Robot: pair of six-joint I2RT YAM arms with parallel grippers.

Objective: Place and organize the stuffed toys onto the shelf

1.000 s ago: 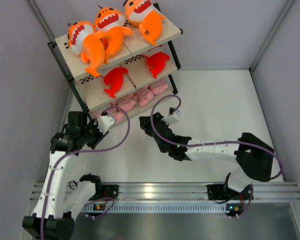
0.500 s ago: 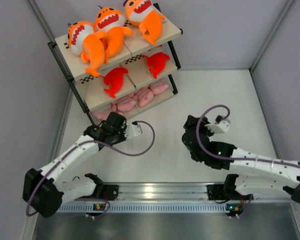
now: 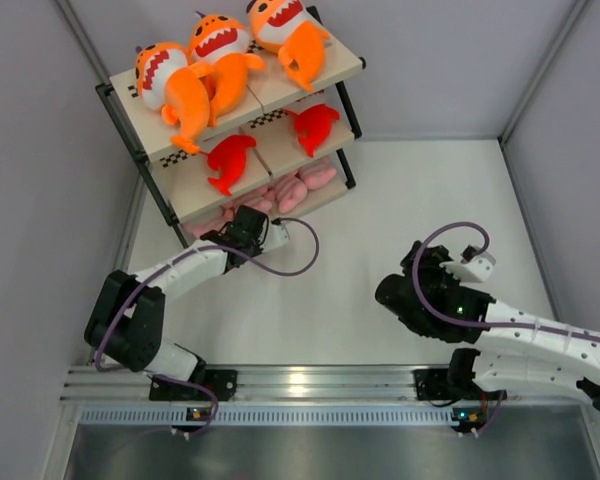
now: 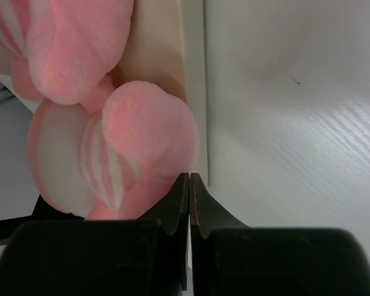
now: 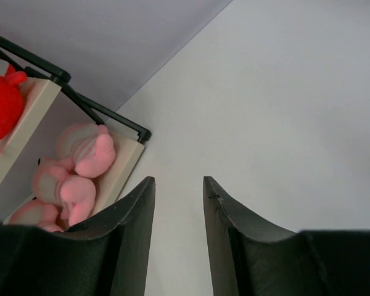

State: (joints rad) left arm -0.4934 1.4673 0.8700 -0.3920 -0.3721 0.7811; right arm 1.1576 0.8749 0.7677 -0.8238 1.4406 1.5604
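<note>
The shelf (image 3: 185, 187) stands at the back left. Three orange sharks (image 3: 223, 55) lie on its top board, two red sharks (image 3: 228, 160) on the middle one and pale pink plush animals (image 3: 280, 195) on the bottom one. My left gripper (image 3: 244, 216) is shut and empty. In the left wrist view its tips (image 4: 189, 176) sit at the bottom board's front edge (image 4: 195, 92), against a pink plush (image 4: 142, 123). My right gripper (image 3: 382, 290) is open and empty (image 5: 177, 180) over the bare table, well away from the shelf (image 5: 120, 166).
Grey walls close in the table on the left, back and right. The shelf stands close to the left wall. A metal rail (image 3: 310, 385) with both arm bases runs along the near edge.
My left arm has dropped lower at the shelf's bottom tier. My right arm has drawn back from the shelf to the right.
</note>
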